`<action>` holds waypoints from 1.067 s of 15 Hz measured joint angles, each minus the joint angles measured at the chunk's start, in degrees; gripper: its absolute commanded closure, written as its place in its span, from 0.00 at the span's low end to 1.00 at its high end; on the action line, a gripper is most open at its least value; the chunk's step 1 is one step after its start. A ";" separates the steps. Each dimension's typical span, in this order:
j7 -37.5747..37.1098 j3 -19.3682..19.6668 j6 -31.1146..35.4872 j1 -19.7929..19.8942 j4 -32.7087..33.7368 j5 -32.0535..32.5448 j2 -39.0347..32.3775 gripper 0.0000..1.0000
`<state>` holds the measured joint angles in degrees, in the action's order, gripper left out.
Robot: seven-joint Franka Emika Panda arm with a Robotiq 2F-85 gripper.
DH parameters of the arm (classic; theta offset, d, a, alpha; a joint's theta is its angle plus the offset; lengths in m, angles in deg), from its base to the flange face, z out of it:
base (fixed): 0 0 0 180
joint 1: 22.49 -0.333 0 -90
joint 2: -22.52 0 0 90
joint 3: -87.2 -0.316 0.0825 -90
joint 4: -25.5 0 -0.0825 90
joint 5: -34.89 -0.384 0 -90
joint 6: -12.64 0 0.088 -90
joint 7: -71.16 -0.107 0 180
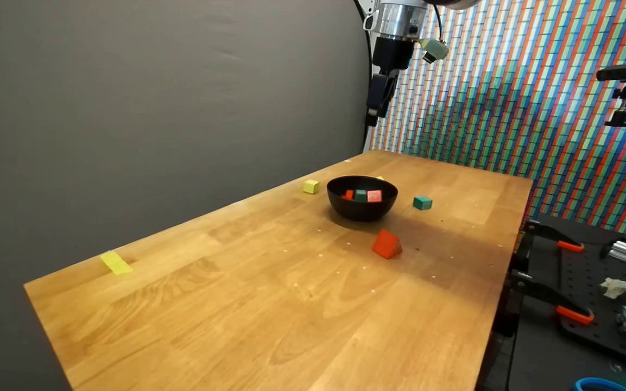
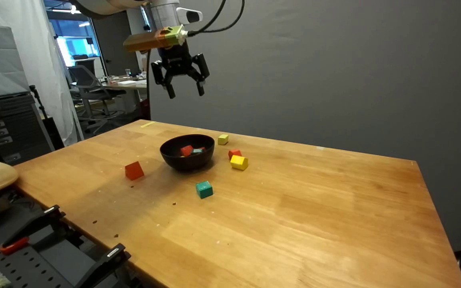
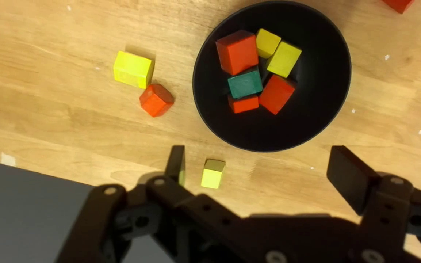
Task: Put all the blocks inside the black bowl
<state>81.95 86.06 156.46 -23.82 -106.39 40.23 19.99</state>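
Note:
The black bowl [image 3: 323,87] stands on the table and holds several blocks: red ones [image 3: 240,54], a green one [image 3: 245,84] and two yellow ones [image 3: 284,59]. Outside it, a yellow block [image 2: 239,163] lies against a red block [image 2: 234,153]. A small yellow cube [image 3: 212,177] sits near the table edge by the wall. On the open side lie a green block [image 2: 204,189] and a wedge-shaped red block [image 1: 387,244]. High over the table, my gripper [image 2: 186,95] is open and empty. In the wrist view the yellow cube shows below, between its spread fingers [image 3: 352,179].
A grey wall [image 2: 334,80] runs along the table's long edge. Flat yellow tape [image 1: 116,263] is stuck near a corner of the wooden table [image 1: 269,304]. Black clamps [image 2: 104,266] and a dark perforated board [image 2: 34,260] stand beside the opposite edge.

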 measured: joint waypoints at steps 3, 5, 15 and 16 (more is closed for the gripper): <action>-0.08 -0.03 0.11 -0.05 0.03 0.00 -1.44 0.00; 0.01 -0.02 0.13 -0.05 0.33 1.36 -2.34 0.00; 0.90 -0.20 -3.71 -0.26 25.31 5.37 -25.04 0.00; 0.90 -0.26 -4.66 -0.25 28.33 4.87 -27.64 0.00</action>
<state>82.86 85.81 151.80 -24.06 -78.06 45.10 -7.65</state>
